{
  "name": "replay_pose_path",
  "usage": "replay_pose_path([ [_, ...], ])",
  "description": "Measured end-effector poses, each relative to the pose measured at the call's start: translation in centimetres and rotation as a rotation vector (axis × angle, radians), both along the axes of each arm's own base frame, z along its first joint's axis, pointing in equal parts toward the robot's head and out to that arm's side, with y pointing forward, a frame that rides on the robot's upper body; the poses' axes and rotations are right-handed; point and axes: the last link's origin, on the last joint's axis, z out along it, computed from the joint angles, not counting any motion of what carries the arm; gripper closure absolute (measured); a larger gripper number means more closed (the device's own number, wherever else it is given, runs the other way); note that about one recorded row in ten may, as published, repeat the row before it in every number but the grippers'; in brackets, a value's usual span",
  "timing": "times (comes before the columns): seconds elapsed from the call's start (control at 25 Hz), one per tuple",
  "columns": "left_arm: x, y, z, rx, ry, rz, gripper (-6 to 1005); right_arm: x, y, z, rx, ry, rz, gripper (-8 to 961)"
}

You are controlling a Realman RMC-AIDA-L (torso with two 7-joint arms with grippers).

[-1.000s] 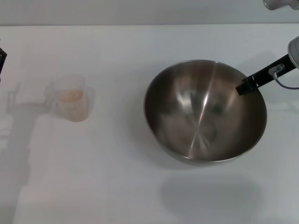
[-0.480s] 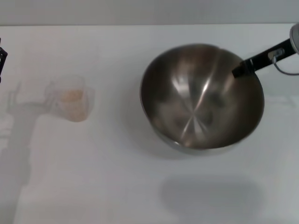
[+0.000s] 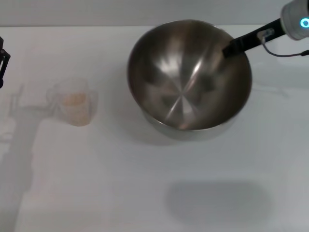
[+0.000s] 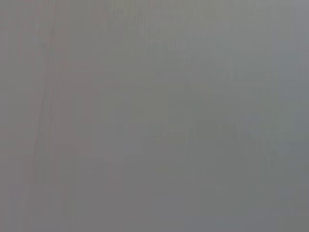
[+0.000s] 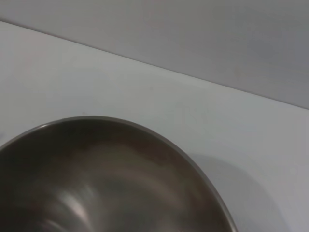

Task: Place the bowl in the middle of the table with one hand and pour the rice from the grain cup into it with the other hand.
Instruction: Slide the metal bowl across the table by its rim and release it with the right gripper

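In the head view, the bowl (image 3: pixel 189 75) is being gripped at its far right rim by the right gripper (image 3: pixel 228 48), clenched on it and holding it tilted above the table (image 3: pixel 145 193), probably for carrying toward the middle. The grain cup (image 3: pixel 75 107) of rice (image 3: pixel 74 99) is being left standing well to the left, while the left gripper (image 3: pixel 2 63) is being kept at the edge, its jaws wide open. The left wrist view is showing nothing but grey; in the right wrist view, the bowl's rim is being seen close up over the table.

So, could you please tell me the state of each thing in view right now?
bowl: empty, lifted and tilted, held at its rim.
right gripper: shut on the bowl's far right rim.
cup: upright on the table, untouched.
rice: all in the cup, unpoured.
left gripper: at the table's left edge, apart from the cup.
table: bare where shown.
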Motion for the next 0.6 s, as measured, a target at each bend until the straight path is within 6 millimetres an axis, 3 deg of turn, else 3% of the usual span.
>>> replay_pose_path([
  [0.6, 0.1, 0.1, 0.0, -0.003, 0.001, -0.003, 134, -1.2, 0.4, -4.1, -0.084, -0.031, 0.011, 943],
])
